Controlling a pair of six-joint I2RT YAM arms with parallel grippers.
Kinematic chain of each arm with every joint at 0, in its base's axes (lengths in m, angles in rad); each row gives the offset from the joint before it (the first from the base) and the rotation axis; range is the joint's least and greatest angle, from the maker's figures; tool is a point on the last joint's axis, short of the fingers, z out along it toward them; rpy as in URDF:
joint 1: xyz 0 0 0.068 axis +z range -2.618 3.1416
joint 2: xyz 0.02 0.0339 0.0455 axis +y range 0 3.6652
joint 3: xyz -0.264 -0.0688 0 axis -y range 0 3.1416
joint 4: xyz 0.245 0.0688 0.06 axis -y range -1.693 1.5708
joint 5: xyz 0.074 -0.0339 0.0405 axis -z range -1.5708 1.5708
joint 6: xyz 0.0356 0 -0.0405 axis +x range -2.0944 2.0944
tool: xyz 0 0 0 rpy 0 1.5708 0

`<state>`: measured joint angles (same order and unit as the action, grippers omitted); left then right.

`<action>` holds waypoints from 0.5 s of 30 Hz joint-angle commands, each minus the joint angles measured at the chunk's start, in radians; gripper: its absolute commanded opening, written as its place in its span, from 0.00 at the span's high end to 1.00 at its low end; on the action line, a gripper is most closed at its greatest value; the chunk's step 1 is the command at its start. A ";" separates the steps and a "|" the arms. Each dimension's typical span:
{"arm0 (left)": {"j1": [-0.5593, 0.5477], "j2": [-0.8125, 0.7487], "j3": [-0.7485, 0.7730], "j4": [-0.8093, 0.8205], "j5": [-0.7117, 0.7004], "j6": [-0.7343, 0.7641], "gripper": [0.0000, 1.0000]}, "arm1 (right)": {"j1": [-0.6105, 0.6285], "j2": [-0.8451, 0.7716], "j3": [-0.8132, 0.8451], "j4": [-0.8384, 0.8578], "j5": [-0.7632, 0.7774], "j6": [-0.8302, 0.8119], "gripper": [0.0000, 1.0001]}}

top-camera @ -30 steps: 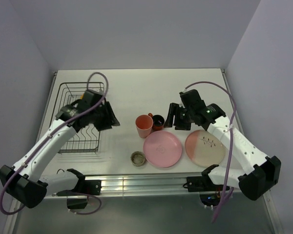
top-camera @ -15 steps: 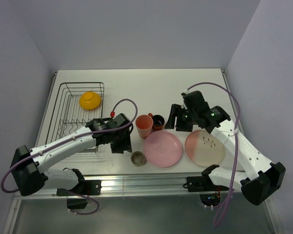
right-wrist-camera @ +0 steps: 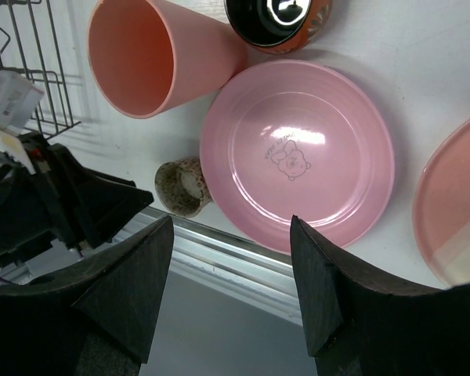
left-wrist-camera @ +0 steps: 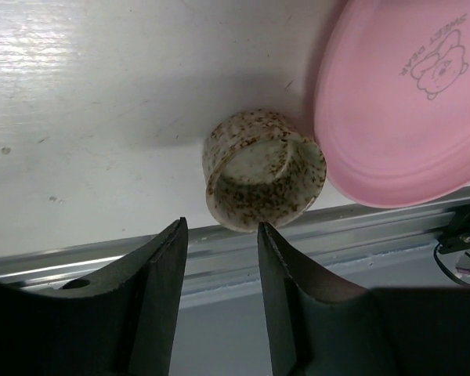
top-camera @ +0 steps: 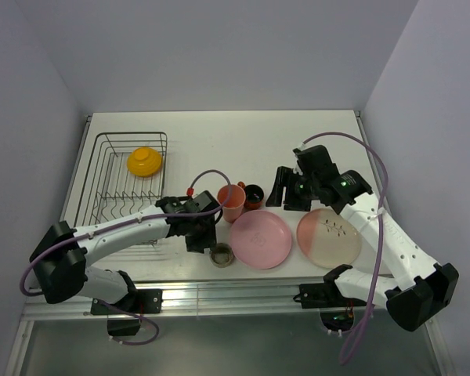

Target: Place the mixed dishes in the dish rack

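The orange-yellow bowl (top-camera: 144, 161) lies upside down in the grey wire dish rack (top-camera: 102, 196) at the left. On the table stand the pink tumbler (top-camera: 232, 201), the dark red-brown cup (top-camera: 253, 195), the pink plate (top-camera: 260, 240), the pink-and-cream plate (top-camera: 329, 237) and the speckled beige cup (top-camera: 221, 254). My left gripper (top-camera: 206, 237) is open and empty, just left of the speckled cup (left-wrist-camera: 263, 169). My right gripper (top-camera: 290, 190) is open and empty above the table, right of the dark cup. The right wrist view shows the tumbler (right-wrist-camera: 153, 59), pink plate (right-wrist-camera: 298, 153) and speckled cup (right-wrist-camera: 182, 186).
A metal rail (top-camera: 219, 295) runs along the table's near edge, close to the speckled cup. Grey walls enclose the table at the back and both sides. The left arm (top-camera: 125, 231) stretches across the front of the rack.
My left arm left the rack, where the orange-yellow bowl now lies, and swung right and toward the near edge to the speckled cup. My right gripper barely moved.
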<state>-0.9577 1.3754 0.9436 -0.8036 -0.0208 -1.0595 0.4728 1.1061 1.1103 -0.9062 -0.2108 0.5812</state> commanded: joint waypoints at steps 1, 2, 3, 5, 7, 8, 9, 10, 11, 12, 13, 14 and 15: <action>-0.009 0.034 -0.017 0.069 0.032 0.003 0.53 | -0.016 -0.034 0.023 -0.013 -0.007 -0.021 0.32; -0.010 0.042 -0.022 0.072 0.033 0.004 0.53 | -0.019 -0.035 0.025 -0.014 -0.006 -0.023 0.32; -0.012 0.047 -0.029 0.076 0.033 0.003 0.53 | -0.019 -0.038 0.025 -0.019 -0.007 -0.026 0.32; -0.012 0.059 -0.040 0.092 0.038 0.006 0.53 | -0.025 -0.049 0.023 -0.022 -0.006 -0.027 0.31; -0.012 0.068 -0.043 0.096 0.041 0.010 0.54 | -0.030 -0.057 0.017 -0.022 -0.009 -0.029 0.31; -0.012 0.077 -0.049 0.102 0.042 0.010 0.54 | -0.034 -0.061 0.013 -0.022 -0.010 -0.030 0.31; -0.012 0.079 -0.052 0.106 0.042 0.016 0.54 | -0.036 -0.066 0.010 -0.023 -0.013 -0.029 0.31; -0.012 0.083 -0.057 0.110 0.044 0.018 0.55 | -0.036 -0.069 0.006 -0.023 -0.015 -0.027 0.31; -0.012 0.085 -0.061 0.116 0.048 0.019 0.56 | -0.037 -0.072 0.003 -0.022 -0.015 -0.027 0.31; -0.012 0.088 -0.069 0.124 0.050 0.021 0.57 | -0.037 -0.075 0.002 -0.023 -0.015 -0.024 0.31; -0.012 0.090 -0.072 0.130 0.051 0.021 0.59 | -0.037 -0.078 0.002 -0.023 -0.015 -0.023 0.31; -0.012 0.096 -0.075 0.133 0.058 0.023 0.59 | -0.037 -0.078 0.002 -0.023 -0.016 -0.023 0.31; -0.012 0.096 -0.084 0.147 0.062 0.021 0.60 | -0.039 -0.081 0.002 -0.023 -0.016 -0.021 0.31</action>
<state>-0.9638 1.4616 0.8764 -0.7040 0.0181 -1.0538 0.4438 1.0489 1.1103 -0.9150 -0.2241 0.5705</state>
